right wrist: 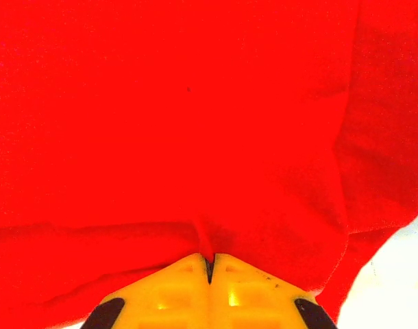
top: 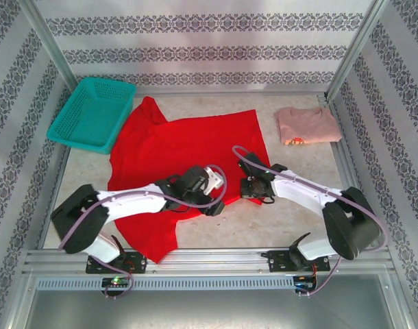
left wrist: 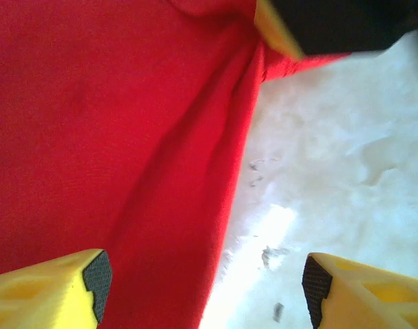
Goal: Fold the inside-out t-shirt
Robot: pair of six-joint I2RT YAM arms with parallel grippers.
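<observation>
Patterned walls (top: 195, 41) around a pale counter (top: 284, 223), with the red shirt (top: 175, 147) spread flat mid-left. The right tool (right wrist: 210, 264) is pinched tight on the shirt's near-right hem, probably to lift it for a fold. The left tool (left wrist: 205, 277) gapes wide, straddling the near edge and gripping nothing.

Pale mottled tabletop (top: 264, 229) enclosed by white walls (top: 195, 40) with grey ornamental bands; aluminium posts (top: 355, 49) at rear corners; bright, even light.

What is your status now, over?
Right gripper shut on shirt edge. Left gripper open over shirt edge. Basket beside shirt, away from both grippers.
</observation>
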